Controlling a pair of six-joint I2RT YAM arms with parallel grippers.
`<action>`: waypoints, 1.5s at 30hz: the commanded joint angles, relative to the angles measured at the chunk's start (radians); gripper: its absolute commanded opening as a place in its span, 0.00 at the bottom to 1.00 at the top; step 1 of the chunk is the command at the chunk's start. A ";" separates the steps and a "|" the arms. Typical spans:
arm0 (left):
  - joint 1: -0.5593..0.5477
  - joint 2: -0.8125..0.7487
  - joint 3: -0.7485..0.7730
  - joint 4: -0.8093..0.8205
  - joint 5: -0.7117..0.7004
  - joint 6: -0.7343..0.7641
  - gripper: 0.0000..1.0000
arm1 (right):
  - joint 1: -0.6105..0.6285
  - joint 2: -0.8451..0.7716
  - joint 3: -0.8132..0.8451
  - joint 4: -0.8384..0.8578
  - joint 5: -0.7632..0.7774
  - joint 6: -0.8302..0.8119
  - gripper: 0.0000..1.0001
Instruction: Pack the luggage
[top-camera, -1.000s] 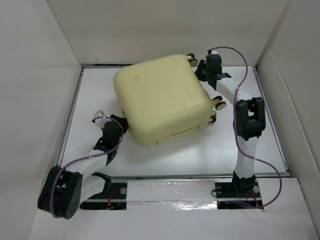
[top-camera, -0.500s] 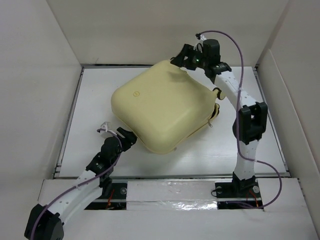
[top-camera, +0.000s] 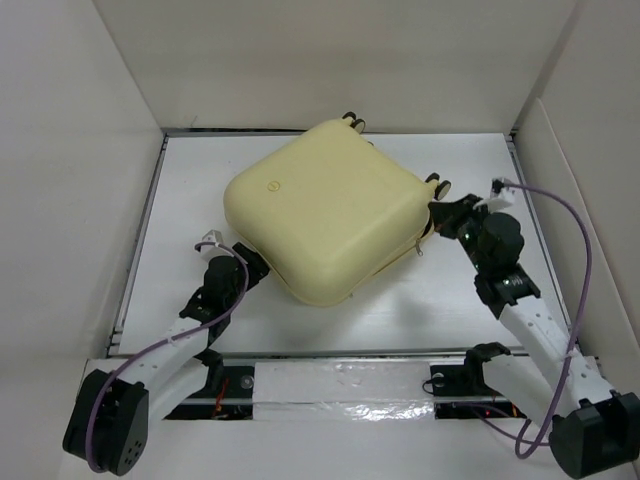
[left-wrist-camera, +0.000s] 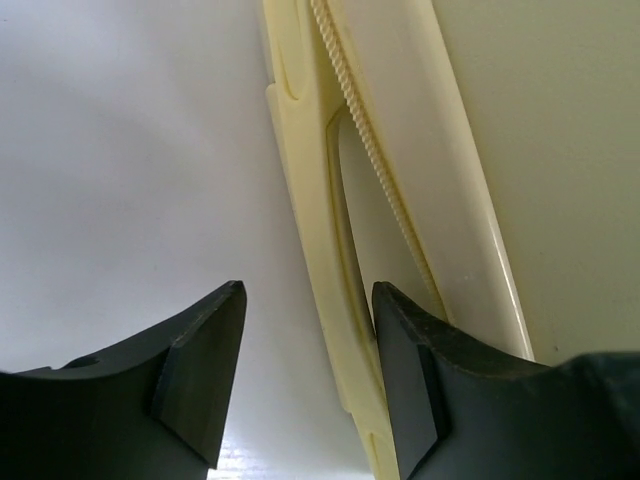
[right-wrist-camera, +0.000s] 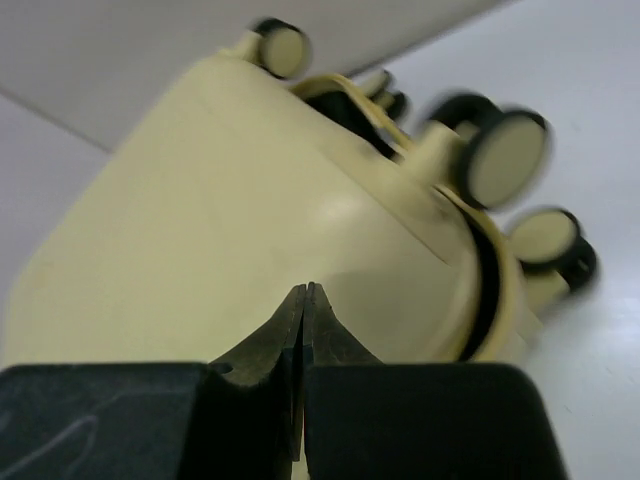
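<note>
The luggage (top-camera: 325, 215) is a pale yellow hard-shell suitcase lying flat and partly unzipped in the middle of the table, turned diagonally, with wheels (top-camera: 438, 184) on its right and back corners. My left gripper (top-camera: 254, 267) is open at its near-left edge. In the left wrist view the left gripper (left-wrist-camera: 305, 290) straddles a pale yellow side strip (left-wrist-camera: 305, 200) of the luggage (left-wrist-camera: 530, 150), with the right finger against it. My right gripper (top-camera: 441, 214) is shut and empty beside the right corner. In the right wrist view its tips (right-wrist-camera: 305, 290) point at the shell (right-wrist-camera: 200, 200) near the wheels (right-wrist-camera: 505, 155).
White walls enclose the table (top-camera: 500, 290) on the left, back and right. A metal rail (top-camera: 340, 380) with the arm bases runs along the near edge. Purple cables loop off both arms.
The luggage turned counterclockwise on the table. My right arm swung from the back corner to the luggage's right side. My left arm stayed beside the near-left edge.
</note>
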 joint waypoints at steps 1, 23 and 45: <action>0.010 0.035 0.046 0.129 0.057 0.042 0.50 | -0.019 -0.040 -0.151 -0.038 0.177 0.065 0.00; -0.127 0.075 -0.015 0.188 0.009 0.056 0.00 | -0.071 0.633 0.242 0.232 -0.151 -0.025 0.00; -0.361 0.033 0.106 0.062 -0.040 0.014 0.44 | -0.203 0.396 0.202 0.059 -0.352 -0.108 0.34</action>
